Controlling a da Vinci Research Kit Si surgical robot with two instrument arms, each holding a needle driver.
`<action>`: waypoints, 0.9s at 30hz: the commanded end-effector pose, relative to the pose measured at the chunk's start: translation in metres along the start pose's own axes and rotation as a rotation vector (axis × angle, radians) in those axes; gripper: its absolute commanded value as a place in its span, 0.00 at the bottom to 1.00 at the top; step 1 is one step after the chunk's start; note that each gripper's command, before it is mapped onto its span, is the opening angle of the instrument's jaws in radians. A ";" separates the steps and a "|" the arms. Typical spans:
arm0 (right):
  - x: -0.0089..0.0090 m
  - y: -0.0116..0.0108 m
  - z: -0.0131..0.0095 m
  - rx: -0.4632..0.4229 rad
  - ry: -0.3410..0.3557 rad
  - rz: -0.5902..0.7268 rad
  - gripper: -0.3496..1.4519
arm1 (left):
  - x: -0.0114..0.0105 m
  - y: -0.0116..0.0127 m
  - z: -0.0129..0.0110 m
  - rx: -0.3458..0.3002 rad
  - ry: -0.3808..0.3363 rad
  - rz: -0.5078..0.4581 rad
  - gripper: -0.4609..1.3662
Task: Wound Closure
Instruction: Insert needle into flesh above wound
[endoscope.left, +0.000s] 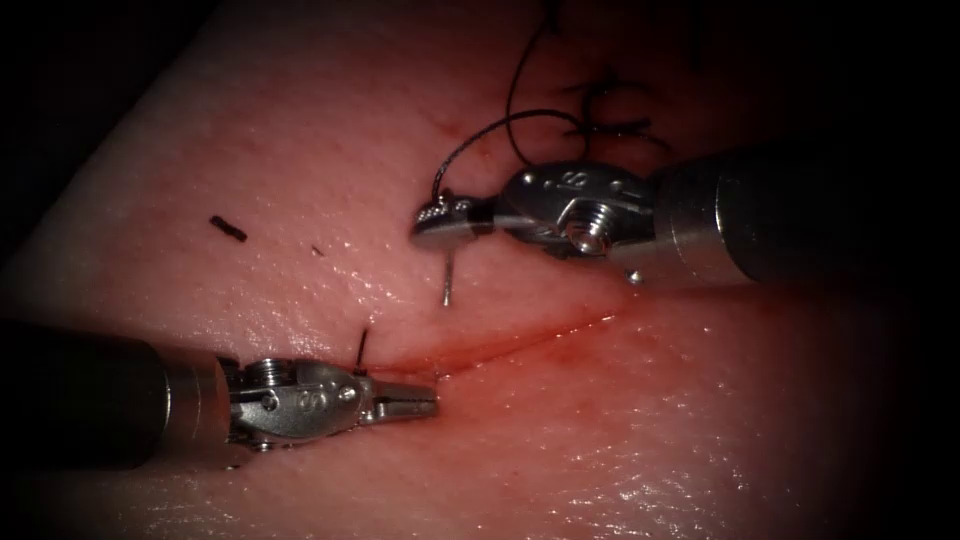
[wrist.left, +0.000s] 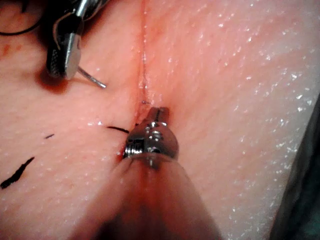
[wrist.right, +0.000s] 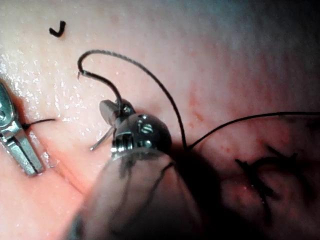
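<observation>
My right tool is shut on the curved needle near its rear end. The needle's point hangs down towards the tissue just above the left end of the cut; I cannot tell whether it touches. The same needle juts from the right tool in the left wrist view. Black thread arcs up from the needle's rear to the far stitches. My left tool lies shut and holds nothing, its tip at the cut's left end. My left tool meets the cut there.
A short thread end stands up from the tissue beside the left tool. Cut ends of thread lie on the tissue at the left. Knotted stitches sit at the far right. Red fluid lines the cut.
</observation>
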 end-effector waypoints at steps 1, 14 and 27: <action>0.0001 0.0000 0.0001 0.020 -0.007 0.011 0.00 | 0.0001 0.0001 -0.0001 -0.010 -0.001 0.003 0.07; -0.0015 -0.0004 0.0012 0.274 -0.044 0.264 0.00 | 0.0004 -0.0002 -0.0001 -0.013 0.000 0.013 0.10; -0.0046 -0.0042 0.0044 0.428 -0.027 0.583 0.00 | 0.0009 -0.0016 0.0006 -0.014 0.003 0.019 0.12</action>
